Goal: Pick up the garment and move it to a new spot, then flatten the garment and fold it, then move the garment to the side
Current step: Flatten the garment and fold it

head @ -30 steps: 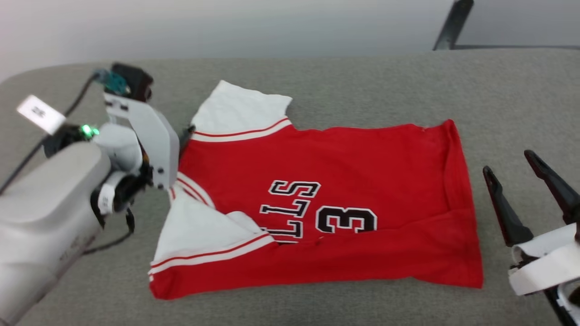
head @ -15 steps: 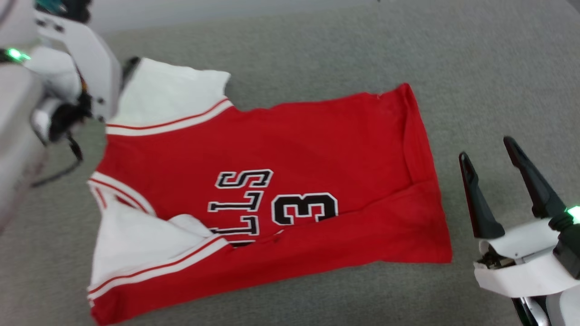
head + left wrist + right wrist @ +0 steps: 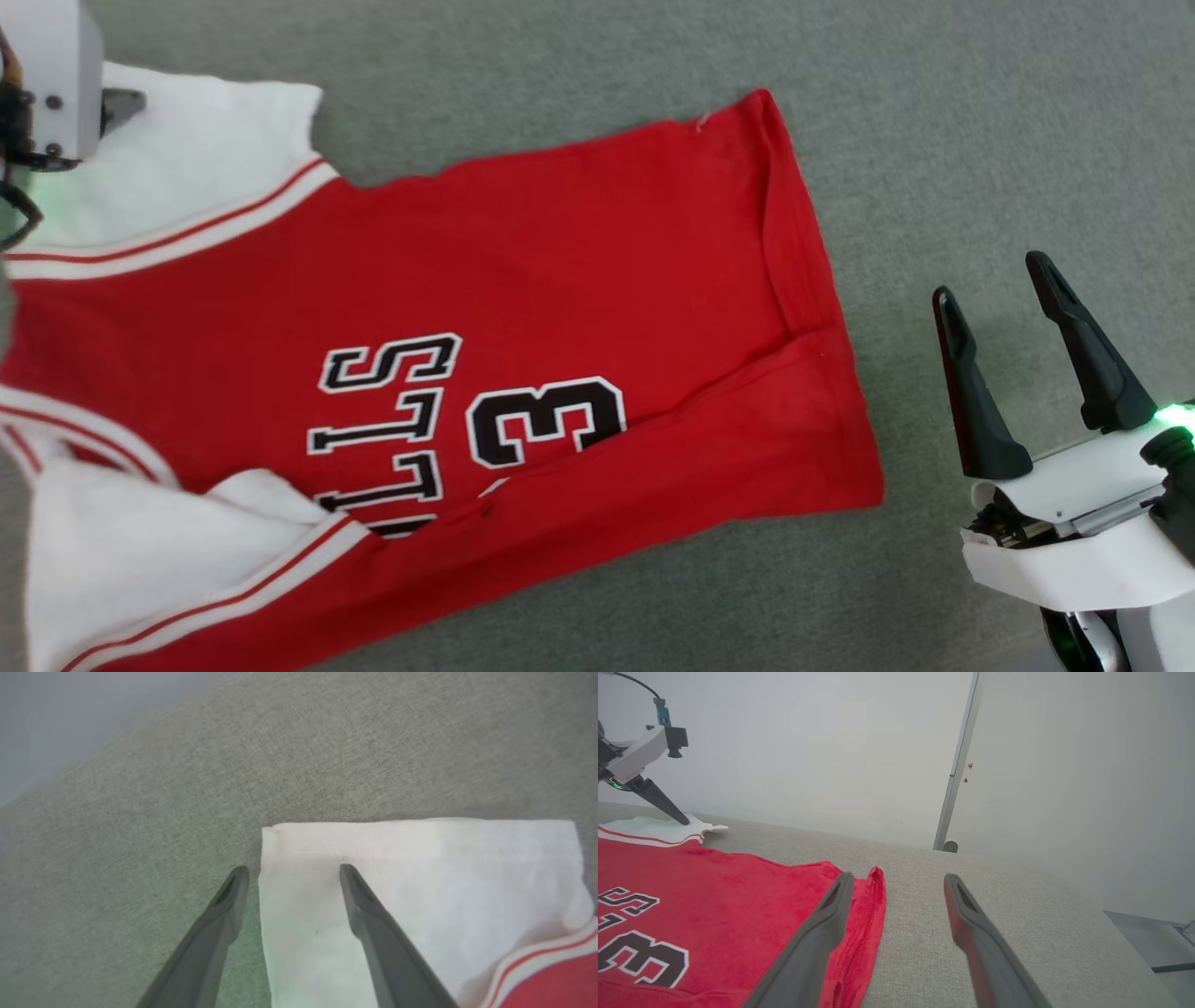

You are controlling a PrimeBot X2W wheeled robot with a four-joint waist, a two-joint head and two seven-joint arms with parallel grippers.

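The garment (image 3: 560, 280), a red jersey with black lettering and the number 3, lies spread on the grey surface, its lower white sleeve (image 3: 140, 551) folded onto the body. My left gripper (image 3: 293, 871) is open at the outer corner of the upper white sleeve (image 3: 420, 882), one finger over the cloth and the other over the grey surface. Its dark fingertip (image 3: 126, 99) shows at the head view's top left, and the right wrist view shows it in front of that sleeve (image 3: 654, 828), still a little above it. My right gripper (image 3: 992, 280) stands open and empty just right of the hem (image 3: 822, 308); both of its fingers (image 3: 822, 933) are clear of the hem's edge.
A grey fabric-covered table (image 3: 934, 112) carries everything. Behind its far edge rise a pale wall and a slim dark post (image 3: 955, 788). The table's right end drops off toward the floor (image 3: 1157, 933).
The head camera has tilted down and closer, shifting the whole picture up and left. My left gripper has moved from near the collar to the upper sleeve's outer corner. Both grippers stay open.
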